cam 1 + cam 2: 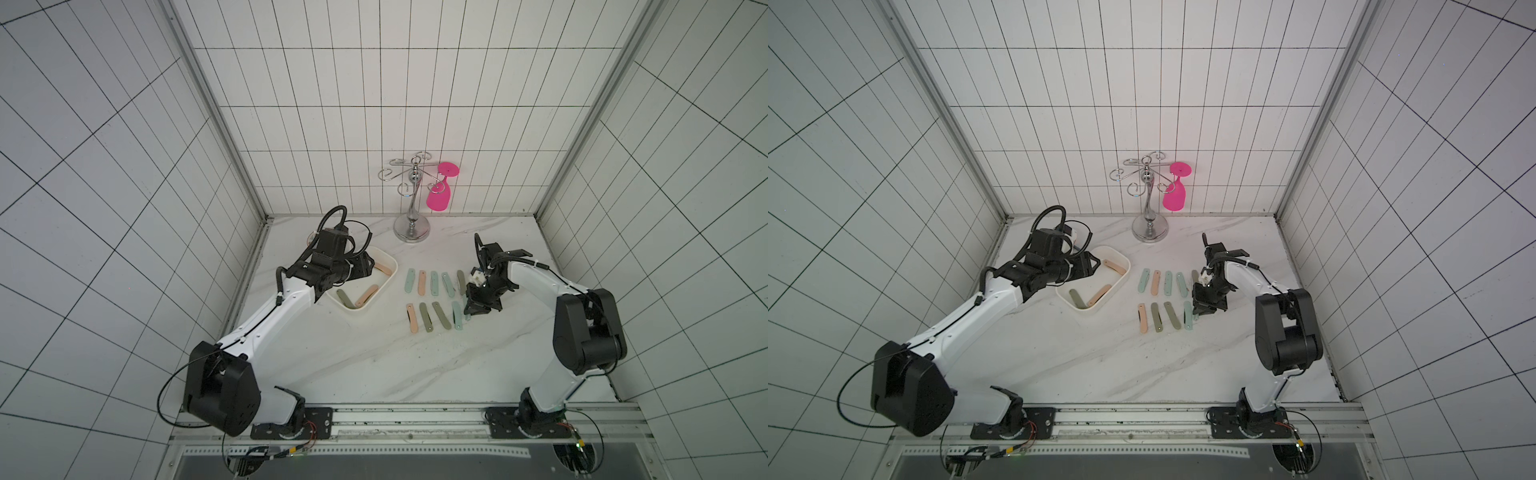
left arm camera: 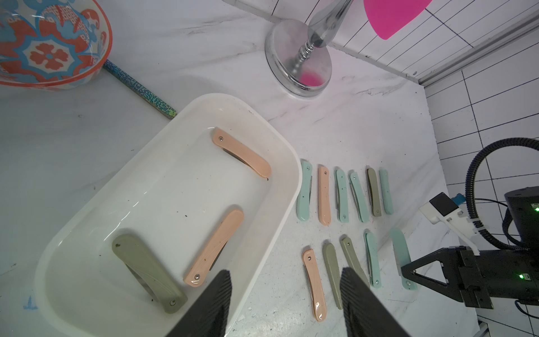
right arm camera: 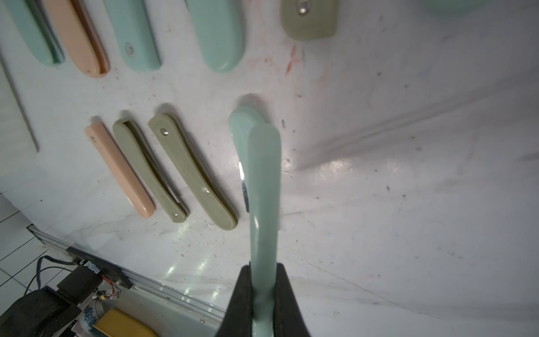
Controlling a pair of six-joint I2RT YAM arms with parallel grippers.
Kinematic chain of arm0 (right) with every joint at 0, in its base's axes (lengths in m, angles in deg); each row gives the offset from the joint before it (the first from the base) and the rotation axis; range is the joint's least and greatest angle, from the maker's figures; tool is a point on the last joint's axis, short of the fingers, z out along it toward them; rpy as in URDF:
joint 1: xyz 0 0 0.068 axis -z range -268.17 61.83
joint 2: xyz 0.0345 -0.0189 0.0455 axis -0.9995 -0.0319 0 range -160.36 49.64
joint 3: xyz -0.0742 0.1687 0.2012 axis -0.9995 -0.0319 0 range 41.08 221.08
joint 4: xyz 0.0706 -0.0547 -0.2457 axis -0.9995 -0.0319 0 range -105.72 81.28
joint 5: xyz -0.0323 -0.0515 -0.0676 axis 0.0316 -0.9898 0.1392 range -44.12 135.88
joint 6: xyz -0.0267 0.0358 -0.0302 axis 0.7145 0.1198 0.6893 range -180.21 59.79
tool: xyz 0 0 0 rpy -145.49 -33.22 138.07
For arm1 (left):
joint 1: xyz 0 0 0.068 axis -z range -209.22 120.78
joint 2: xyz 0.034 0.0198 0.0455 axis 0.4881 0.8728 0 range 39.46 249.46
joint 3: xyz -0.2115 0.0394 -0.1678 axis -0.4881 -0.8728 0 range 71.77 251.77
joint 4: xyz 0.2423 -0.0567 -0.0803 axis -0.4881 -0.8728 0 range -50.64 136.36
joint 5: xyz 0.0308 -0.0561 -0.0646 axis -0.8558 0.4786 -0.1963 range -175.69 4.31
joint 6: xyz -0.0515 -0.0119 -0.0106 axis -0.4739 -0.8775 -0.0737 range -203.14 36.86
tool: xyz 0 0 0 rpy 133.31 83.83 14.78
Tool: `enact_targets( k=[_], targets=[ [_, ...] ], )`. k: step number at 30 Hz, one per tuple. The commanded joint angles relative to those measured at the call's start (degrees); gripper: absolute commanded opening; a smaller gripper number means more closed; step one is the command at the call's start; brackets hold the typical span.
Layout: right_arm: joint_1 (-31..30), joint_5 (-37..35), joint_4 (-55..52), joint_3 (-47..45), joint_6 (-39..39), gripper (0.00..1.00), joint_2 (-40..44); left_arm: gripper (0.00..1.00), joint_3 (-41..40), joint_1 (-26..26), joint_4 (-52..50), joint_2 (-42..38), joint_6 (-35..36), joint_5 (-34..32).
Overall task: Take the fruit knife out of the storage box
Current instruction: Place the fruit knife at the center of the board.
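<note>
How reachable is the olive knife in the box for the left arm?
Likely yes: the left hand hovers open by the box, and the olive knife lies flat inside with nothing over it.

Box (image 2: 293,186) is showing plain white. Inside, peach knives (image 2: 242,156) and olive knife (image 2: 145,271) are sitting. Rows (image 2: 323,198) are mixing mint, peach, olive. Mint knife (image 3: 264,186) is flashing a silver blade edge. Table (image 2: 364,116) is showing white marble with grey veins. Bowl (image 2: 49,43) is wearing an orange-and-blue floral pattern. Stick (image 2: 140,87) is showing blue-green speckle. Glass (image 1: 438,197) is glowing hot pink, stand (image 1: 411,230) is shining chrome. Walls (image 1: 332,104) are showing white tile with a black grid.
</note>
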Motion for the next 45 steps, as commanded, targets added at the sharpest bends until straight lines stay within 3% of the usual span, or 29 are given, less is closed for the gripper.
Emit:
enact_targets(
  k=[1, 8, 19, 29, 40, 45],
  targets=[
    [0.7, -5.4, -1.7, -1.4, 0.7, 0.00, -2.1, 0.62, 1.0, -0.5, 1.1, 1.0, 0.8, 1.9],
    [0.8, -5.1, -0.7, -0.7, 3.1, 0.00, -7.5, 0.62, 1.2, -0.7, 1.0, 2.0, 0.7, 2.8],
    [0.8, -5.9, 0.4, -2.5, 3.0, 0.00, -7.9, 0.61, 1.5, -0.9, 1.2, 3.0, 0.6, 3.5],
    [0.8, -9.4, 0.2, -3.0, 1.6, 0.41, -5.7, 0.61, 1.3, -0.9, 1.2, 3.4, 0.5, 3.9],
    [0.6, -9.9, 1.2, -1.2, 0.1, 0.50, -2.8, 0.61, 1.1, -0.9, 1.2, 3.3, 0.3, 3.4],
    [-1.2, -9.5, 1.2, 2.3, -0.3, 0.58, 0.8, 0.63, 1.8, -1.1, -1.2, 4.0, -0.4, -1.7]
  ],
)
